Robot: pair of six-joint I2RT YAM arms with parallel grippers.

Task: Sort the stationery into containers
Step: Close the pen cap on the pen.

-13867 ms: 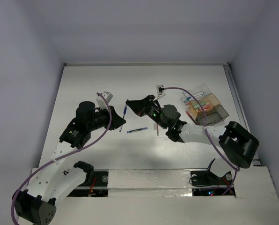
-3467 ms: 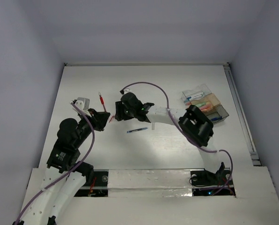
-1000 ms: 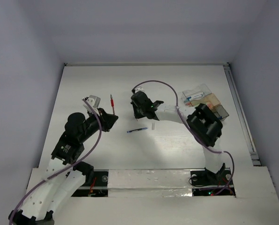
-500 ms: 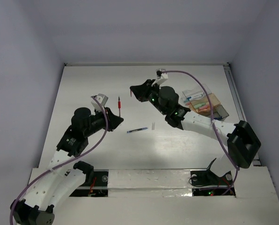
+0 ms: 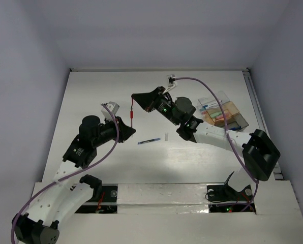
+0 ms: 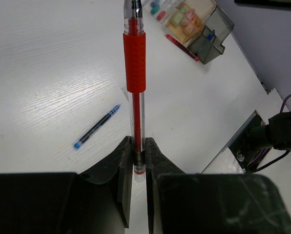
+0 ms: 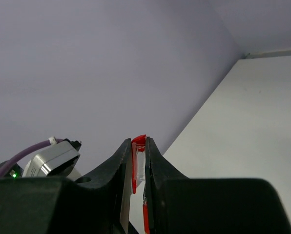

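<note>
My left gripper (image 5: 127,129) (image 6: 138,145) is shut on the back end of a red pen (image 5: 132,115) (image 6: 135,68). The pen stands up out of the jaws above the table. My right gripper (image 5: 135,97) (image 7: 139,143) is shut on a clear cap with a red top (image 7: 138,163), right at the pen's upper tip. In the right wrist view part of the red pen (image 7: 145,217) shows just below the cap. I cannot tell whether cap and pen touch. A blue pen (image 5: 149,141) (image 6: 96,126) lies on the table. The containers (image 5: 223,114) (image 6: 192,27) stand at the right with several items inside.
A small white piece (image 5: 165,136) lies just right of the blue pen. The right arm's elbow (image 5: 258,152) hangs near the table's right edge, in front of the containers. Walls close the table at the back and on both sides.
My left gripper has carried the red pen to the right. My right gripper, with the cap, has swung left to meet the pen's tip.
</note>
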